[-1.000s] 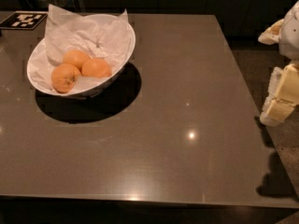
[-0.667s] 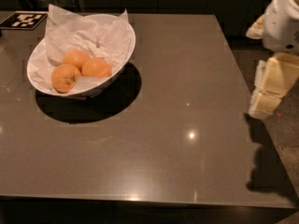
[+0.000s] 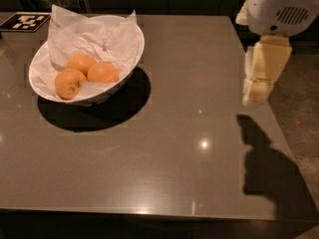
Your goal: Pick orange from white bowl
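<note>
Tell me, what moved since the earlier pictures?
The gripper slid left, in from the right side of the view, and now hangs by the right edge of the table, far from the white bowl. It has taken hold of nothing. The bowl, its paper and the three oranges inside stayed put.

Claw (image 3: 255, 94) apparently farther left, above table (image 3: 149, 178)
</note>
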You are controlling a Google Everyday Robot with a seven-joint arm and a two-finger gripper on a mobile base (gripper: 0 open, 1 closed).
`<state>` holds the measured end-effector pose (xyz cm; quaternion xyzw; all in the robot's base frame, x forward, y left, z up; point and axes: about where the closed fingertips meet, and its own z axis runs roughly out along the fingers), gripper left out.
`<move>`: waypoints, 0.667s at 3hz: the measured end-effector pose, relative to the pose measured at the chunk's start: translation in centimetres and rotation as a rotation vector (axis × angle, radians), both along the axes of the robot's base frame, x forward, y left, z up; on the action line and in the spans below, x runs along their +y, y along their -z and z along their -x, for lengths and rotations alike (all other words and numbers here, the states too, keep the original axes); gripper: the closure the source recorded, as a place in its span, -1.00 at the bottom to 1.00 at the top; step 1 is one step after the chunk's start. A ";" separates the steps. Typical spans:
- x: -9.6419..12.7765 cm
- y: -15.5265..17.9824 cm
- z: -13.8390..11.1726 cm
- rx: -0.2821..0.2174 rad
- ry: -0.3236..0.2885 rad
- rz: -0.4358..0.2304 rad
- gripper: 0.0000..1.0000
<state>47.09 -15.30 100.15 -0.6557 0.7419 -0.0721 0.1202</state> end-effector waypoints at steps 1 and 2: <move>0.3 -0.3 -0.5 -0.027 -0.002 -0.010 -1.00; 4.2 -0.9 -1.3 -0.038 -0.087 -0.037 -1.00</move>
